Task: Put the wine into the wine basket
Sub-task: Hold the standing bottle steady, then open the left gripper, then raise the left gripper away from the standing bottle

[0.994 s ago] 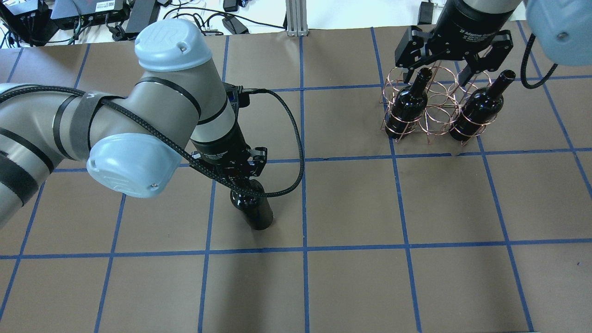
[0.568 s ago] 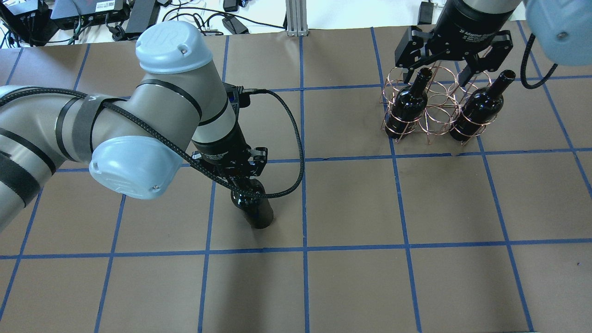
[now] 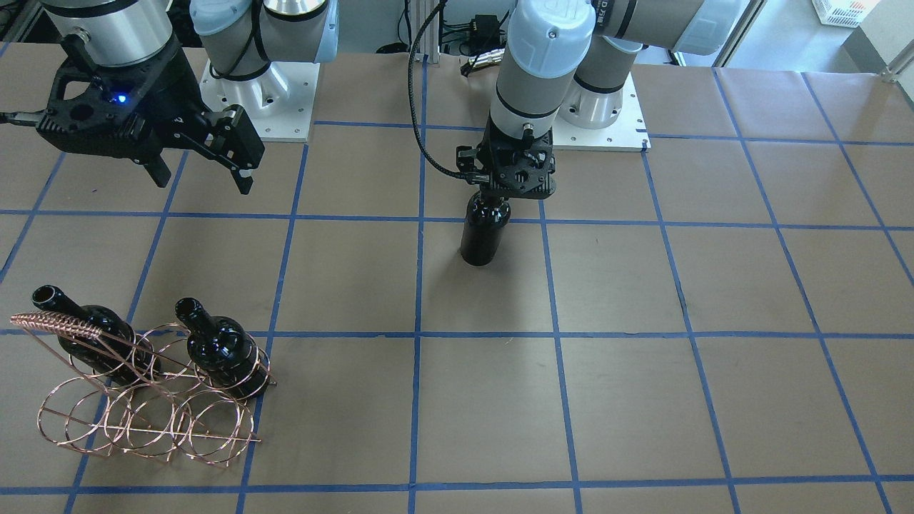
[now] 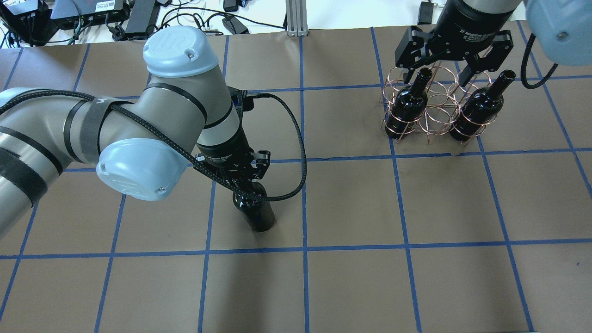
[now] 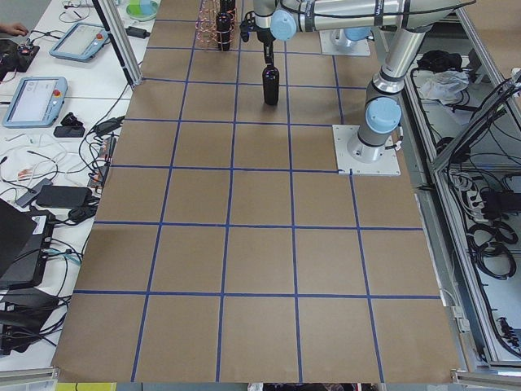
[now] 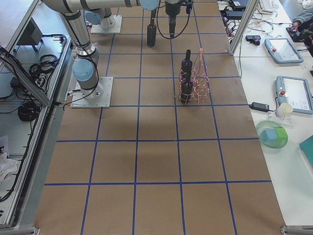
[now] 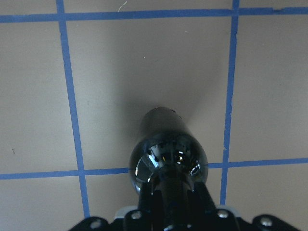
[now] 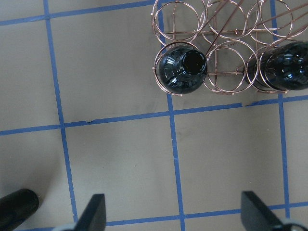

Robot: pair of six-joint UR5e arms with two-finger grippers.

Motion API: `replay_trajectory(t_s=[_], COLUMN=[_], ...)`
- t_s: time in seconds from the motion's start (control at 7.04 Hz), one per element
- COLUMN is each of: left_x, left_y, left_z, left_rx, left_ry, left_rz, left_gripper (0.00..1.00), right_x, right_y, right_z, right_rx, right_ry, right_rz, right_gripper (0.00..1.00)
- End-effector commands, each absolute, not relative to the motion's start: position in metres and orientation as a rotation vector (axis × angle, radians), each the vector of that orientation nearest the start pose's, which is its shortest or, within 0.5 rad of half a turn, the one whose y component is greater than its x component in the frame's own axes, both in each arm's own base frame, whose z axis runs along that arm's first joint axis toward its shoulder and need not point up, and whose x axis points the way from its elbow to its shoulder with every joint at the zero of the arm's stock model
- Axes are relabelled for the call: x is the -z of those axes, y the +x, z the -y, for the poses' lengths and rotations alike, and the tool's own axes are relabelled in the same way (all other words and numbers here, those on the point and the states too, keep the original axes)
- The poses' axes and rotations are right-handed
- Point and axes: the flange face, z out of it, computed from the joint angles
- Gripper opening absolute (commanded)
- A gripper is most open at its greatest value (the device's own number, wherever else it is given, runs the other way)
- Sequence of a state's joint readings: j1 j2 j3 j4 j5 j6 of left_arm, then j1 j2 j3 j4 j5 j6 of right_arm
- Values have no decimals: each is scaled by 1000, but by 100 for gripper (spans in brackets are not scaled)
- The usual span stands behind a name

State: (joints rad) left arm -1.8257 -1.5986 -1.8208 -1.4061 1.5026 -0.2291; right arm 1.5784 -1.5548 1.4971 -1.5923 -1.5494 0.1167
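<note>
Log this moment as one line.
left gripper: shut on bottle | right gripper: open | basket: two other bottles inside

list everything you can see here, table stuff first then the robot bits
table: 1, brown with a blue tape grid, under everything
wine basket: 1, copper wire, far side on the robot's right
racked bottles: 2, glossy black, one at each end of the wine basket, gap between
wine: 1, glossy black, upright near the table's middle
left gripper: 1, black, shut on the wine's neck
right gripper: 1, black, open, above the wine basket
</note>
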Motion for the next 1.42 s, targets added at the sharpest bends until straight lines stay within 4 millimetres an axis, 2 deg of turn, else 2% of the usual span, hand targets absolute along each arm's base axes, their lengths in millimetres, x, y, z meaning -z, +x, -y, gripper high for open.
replay_trajectory(t_s=[0.0, 0.14, 0.28, 0.43, 0.57, 0.71, 0.85, 1.14, 1.28], left_x=[-368, -372, -386, -416, -458, -490, -508, -522, -526], left_y=[-256, -257, -257, -259, -255, -250, -229, -165, -131], left_z=[426, 427, 427, 434, 445, 452, 469, 501, 508], left_rx=[-211, -198, -179, -150, -130, -66, 18, 121, 137], left_ry=[40, 23, 9, 12, -4, 11, -14, -75, -102], left_rz=[-3173, -3177, -3184, -3190, -3193, -3168, -3113, -3131, -3123], left_gripper=[63, 100, 100, 100, 100, 100, 100, 100, 100], right_x=[-518, -518, -518, -518, -519, -519, -517, -514, -514], right_y=[139, 139, 139, 139, 140, 140, 140, 140, 139], right_z=[505, 505, 505, 505, 504, 504, 505, 504, 504], right_rx=[119, 120, 119, 119, 121, 121, 116, 107, 105], right_ry=[168, 168, 168, 168, 175, 180, 187, 173, 175], right_rz=[-3107, -3108, -3107, -3107, -3105, -3104, -3103, -3106, -3105], right_gripper=[100, 100, 100, 100, 100, 100, 100, 100, 100])
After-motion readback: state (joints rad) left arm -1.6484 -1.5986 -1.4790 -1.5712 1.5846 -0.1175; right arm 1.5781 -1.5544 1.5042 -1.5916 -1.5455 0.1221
